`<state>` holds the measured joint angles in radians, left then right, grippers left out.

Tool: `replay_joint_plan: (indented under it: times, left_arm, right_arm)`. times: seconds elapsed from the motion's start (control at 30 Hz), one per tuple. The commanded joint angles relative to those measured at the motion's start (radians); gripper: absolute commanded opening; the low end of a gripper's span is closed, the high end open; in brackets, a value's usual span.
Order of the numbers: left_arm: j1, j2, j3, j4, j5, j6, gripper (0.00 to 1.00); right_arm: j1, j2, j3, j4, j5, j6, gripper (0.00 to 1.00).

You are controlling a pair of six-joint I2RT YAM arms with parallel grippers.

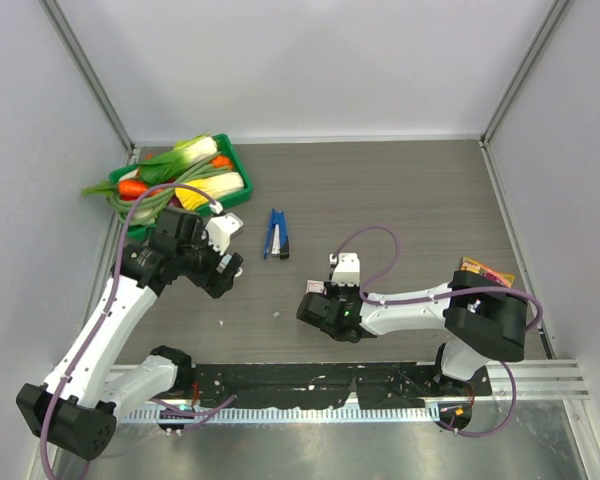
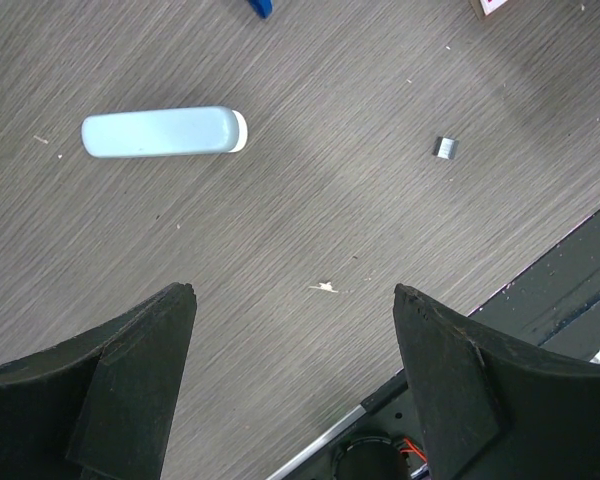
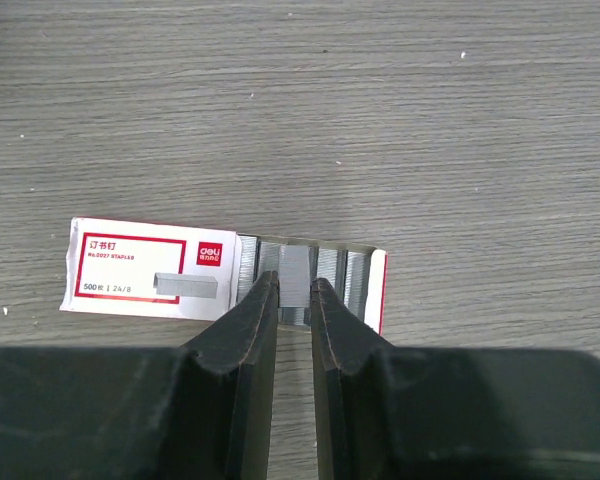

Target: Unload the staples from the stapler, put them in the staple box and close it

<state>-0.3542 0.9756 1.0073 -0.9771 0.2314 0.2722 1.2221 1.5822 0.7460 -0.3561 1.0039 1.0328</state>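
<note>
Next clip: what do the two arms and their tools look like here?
Both the left arm and right arm have white link shells, bulky black joints and a purple cable looping alongside. The left tool and right tool are matte black with tapering, wedge-shaped fingers. Small pale markings visible on the left arm's black joint.

Matt grey-brown wood-grain finish on the table (image 2: 400, 250), finely streaked. Smooth, softly shiny pale-blue plastic on the rounded oblong case (image 2: 158, 132), white at one end. Smooth printed card, white and red, on the staple box (image 3: 140, 268). Bright, ribbed, silvery metal on the staples (image 3: 330, 272). Matt black plastic on the fingers (image 2: 140, 380) of the left gripper (image 2: 295, 295) and of the right gripper (image 3: 295, 290). Dark-blue body on the stapler (image 1: 276, 233), finish too small to judge.
</note>
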Motion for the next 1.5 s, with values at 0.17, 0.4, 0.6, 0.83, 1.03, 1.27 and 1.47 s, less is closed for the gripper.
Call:
replay_joint_plan:
  times: [0.17, 0.4, 0.6, 0.83, 1.03, 1.27, 1.47]
  left_arm:
    - [0.0, -0.018, -0.006, 0.023, 0.008, 0.019, 0.84]
    - [-0.002, -0.017, -0.006, 0.02, 0.011, 0.018, 0.84]
    - [0.0, -0.021, -0.007, 0.021, 0.011, 0.021, 0.84]
    - [0.0, -0.023, -0.006, 0.02, 0.011, 0.022, 0.84]
    - [0.0, -0.028, -0.007, 0.02, 0.011, 0.024, 0.84]
    - [-0.002, -0.029, -0.004, 0.014, 0.017, 0.028, 0.84]
    - [-0.002, -0.028, 0.002, 0.006, 0.026, 0.027, 0.84]
  right_arm:
    - [0.008, 0.025, 0.035, 0.003, 0.071, 0.036, 0.01]
    - [0.01, 0.027, 0.027, 0.029, 0.073, 0.021, 0.01]
    - [0.01, 0.036, 0.026, 0.057, 0.07, 0.001, 0.01]
    - [0.01, 0.053, 0.029, 0.065, 0.071, 0.001, 0.02]
    - [0.01, 0.045, 0.023, 0.063, 0.068, 0.006, 0.13]
    - [0.019, 0.027, 0.023, 0.052, 0.067, -0.004, 0.28]
    - [0.04, -0.011, 0.003, 0.078, 0.064, -0.037, 0.35]
